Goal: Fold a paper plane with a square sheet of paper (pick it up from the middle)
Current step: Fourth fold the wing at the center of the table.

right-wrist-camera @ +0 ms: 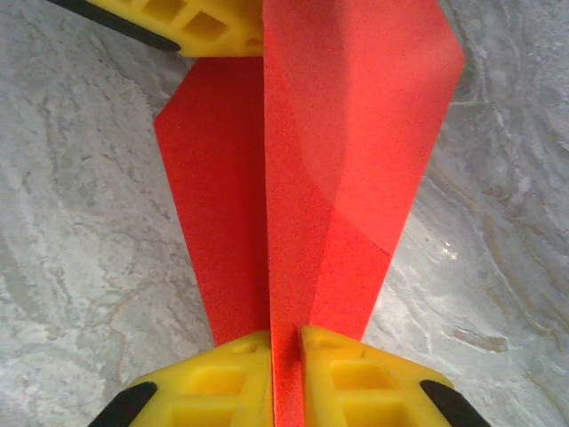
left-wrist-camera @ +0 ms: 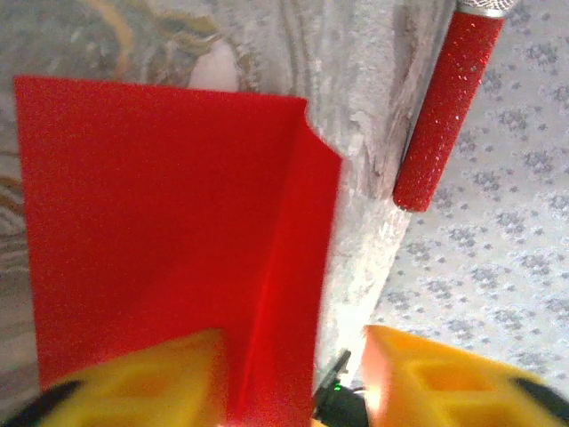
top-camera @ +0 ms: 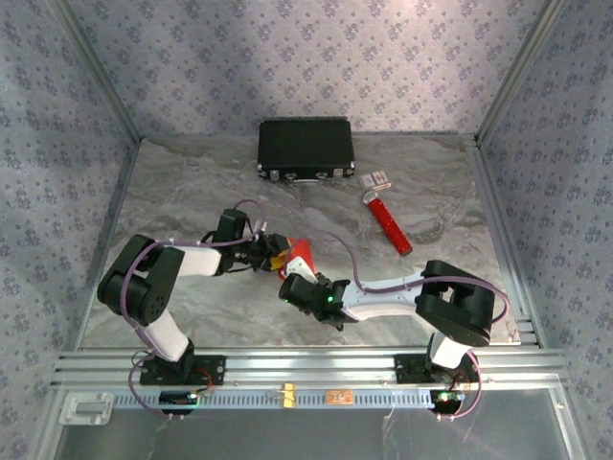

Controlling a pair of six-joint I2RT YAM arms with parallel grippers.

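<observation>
The paper [top-camera: 303, 253] is in the middle of the table [top-camera: 192, 192], caught between the two claws where the arms meet. The right claw [top-camera: 295, 280] is slightly open around it. From its wrist camera the two yellow fingers [right-wrist-camera: 213, 382] stand slightly apart on either side of the centre fold. That fold is the long axis of the paper [right-wrist-camera: 356, 133], and it runs straight away from the right claw toward the left one. A flap spreads out on each side of the fold and both taper toward the right claw, so the narrow end points at the near edge and the broad end faces the back.

The left claw [top-camera: 275, 251] is at the broad end with its jaws wide apart. From its wrist the fold of the paper [left-wrist-camera: 160, 222] stands in the gap, close by one finger [left-wrist-camera: 133, 387] and clear of the other. A red tube [top-camera: 391, 225] lies well off to the right, and a black case [top-camera: 306, 149] sits by the back wall.
</observation>
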